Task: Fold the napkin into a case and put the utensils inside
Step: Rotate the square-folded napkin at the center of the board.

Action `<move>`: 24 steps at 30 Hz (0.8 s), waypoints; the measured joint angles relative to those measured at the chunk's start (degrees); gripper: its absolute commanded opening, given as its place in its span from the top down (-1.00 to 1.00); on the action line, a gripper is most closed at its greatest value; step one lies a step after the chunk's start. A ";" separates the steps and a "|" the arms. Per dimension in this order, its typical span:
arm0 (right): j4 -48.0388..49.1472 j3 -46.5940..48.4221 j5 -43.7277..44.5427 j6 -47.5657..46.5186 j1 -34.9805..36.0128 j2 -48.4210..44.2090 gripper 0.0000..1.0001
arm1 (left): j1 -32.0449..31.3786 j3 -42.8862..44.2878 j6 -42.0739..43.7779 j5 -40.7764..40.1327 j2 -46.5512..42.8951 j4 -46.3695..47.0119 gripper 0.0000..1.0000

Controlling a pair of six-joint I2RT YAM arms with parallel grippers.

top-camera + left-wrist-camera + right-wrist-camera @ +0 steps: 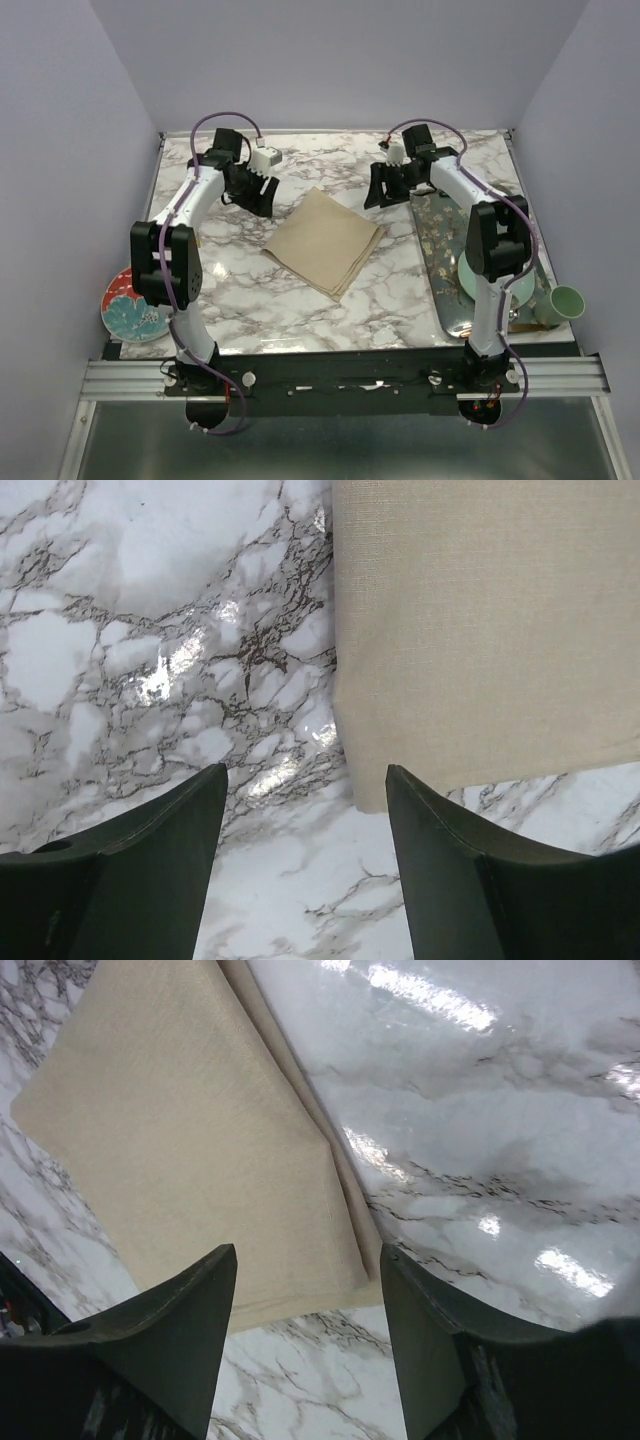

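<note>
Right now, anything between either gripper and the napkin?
Nothing visible. The left gripper is open over bare marble tabletop, just short of a corner of the napkin. The right gripper is open too, with another napkin corner showing between its fingers. Both paths look clear.

napkin (325, 243): table (250, 295) centre | plate (128, 312): near-left edge | tray (437, 240): right of napkin | cup (563, 303): seemingly beside tray's near end

Right gripper (305, 1255) spread wide, nothing held. Folded napkin (190, 1140) lies flat just ahead, its near corner reaching between the fingertips, layered edges stepped along one side. Marble tabletop (500, 1140) beyond the other finger.
</note>
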 measured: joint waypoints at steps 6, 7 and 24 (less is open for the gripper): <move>1.31 -0.96 0.35 0.11 1.22 2.71 -0.09 | 1.73 -8.24 -1.62 3.96 -9.03 0.92 -0.34; 1.44 -1.64 0.35 0.09 1.22 2.78 -0.08 | 1.68 -9.44 -1.64 4.37 -9.86 0.94 -0.29; 3.48 -30.36 -5.51 2.43 2.21 -9.42 0.14 | 1.62 -17.57 -6.80 8.70 -1.46 3.21 0.34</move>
